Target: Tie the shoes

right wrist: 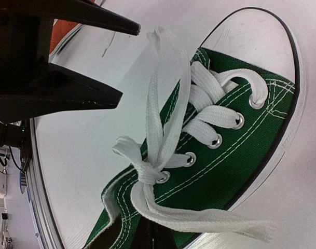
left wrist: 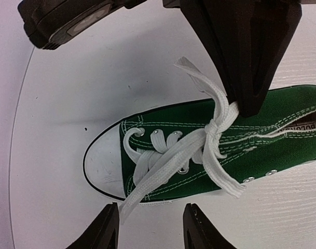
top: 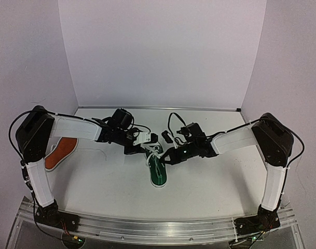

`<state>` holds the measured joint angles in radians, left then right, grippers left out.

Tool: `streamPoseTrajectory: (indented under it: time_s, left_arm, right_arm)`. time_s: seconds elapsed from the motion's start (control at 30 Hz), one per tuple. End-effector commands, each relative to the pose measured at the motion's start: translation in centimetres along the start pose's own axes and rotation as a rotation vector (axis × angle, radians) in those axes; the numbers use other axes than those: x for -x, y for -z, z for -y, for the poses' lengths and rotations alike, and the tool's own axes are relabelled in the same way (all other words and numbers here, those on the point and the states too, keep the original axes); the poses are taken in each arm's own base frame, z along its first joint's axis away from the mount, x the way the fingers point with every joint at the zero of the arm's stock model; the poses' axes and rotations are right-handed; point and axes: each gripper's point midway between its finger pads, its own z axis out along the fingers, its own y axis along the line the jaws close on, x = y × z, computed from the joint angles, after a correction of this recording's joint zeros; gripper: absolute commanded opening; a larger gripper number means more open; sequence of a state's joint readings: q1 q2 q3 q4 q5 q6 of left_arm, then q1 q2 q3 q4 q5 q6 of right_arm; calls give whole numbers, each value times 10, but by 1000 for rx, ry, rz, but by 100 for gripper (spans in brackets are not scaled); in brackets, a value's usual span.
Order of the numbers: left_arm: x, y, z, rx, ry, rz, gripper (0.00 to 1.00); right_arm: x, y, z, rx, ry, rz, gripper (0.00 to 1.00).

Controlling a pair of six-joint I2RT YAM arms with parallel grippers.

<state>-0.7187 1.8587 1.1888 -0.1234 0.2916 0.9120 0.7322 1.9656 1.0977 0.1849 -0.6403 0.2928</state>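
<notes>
The dark green shoe [left wrist: 272, 129], white-capped with white laces [left wrist: 163, 163] in one loose knot, lies just ahead of the spread, empty left gripper [left wrist: 150, 228], the right gripper [left wrist: 245, 98] meeting the laces, whether clamped I cannot tell.

1. I read the green shoe [right wrist: 235, 171] as dark green canvas with white stitching [right wrist: 241, 150] and silver eyelets [right wrist: 238, 121].
2. Laces [left wrist: 165, 163] white.
3. Toe cap [right wrist: 251, 41] white with grey smudges; thin black line along the white sole rim [right wrist: 301, 78].
4. Orange-red shoe [top: 62, 152]: plain.
5. Counter [top: 209, 181] white.
</notes>
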Motion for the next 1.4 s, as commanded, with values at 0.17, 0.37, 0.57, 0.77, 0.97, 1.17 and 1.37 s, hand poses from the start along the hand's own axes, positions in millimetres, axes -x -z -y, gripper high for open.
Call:
streamPoseTrajectory:
  time_s: [0.17, 0.37, 0.57, 0.77, 0.97, 1.17, 1.37]
  left_arm:
    - [21, -9, -14, 12, -72, 20, 44]
    - [19, -15, -13, 3, -100, -3, 40]
    - [18, -17, -10, -12, -115, -12, 21]
    - [14, -18, -9, -12, -120, -30, 4]
    - [13, -16, -15, 21, -108, -41, 0]
    - [12, -15, -20, 52, -99, -51, 0]
    - [10, -14, -23, 67, -90, -61, 0]
  right_arm:
    - [8, -1, -8, 14, 22, 9, 0]
    - [8, 0, -9, 13, 21, 11, 0]
    - [9, 2, -9, 10, 22, 14, 0]
    - [8, 4, -9, 7, 20, 14, 0]
    - [3, 6, -8, -1, 14, 8, 0]
    - [-5, 9, -5, -16, 2, -3, 0]
    - [-14, 14, -3, -31, -6, -12, 0]
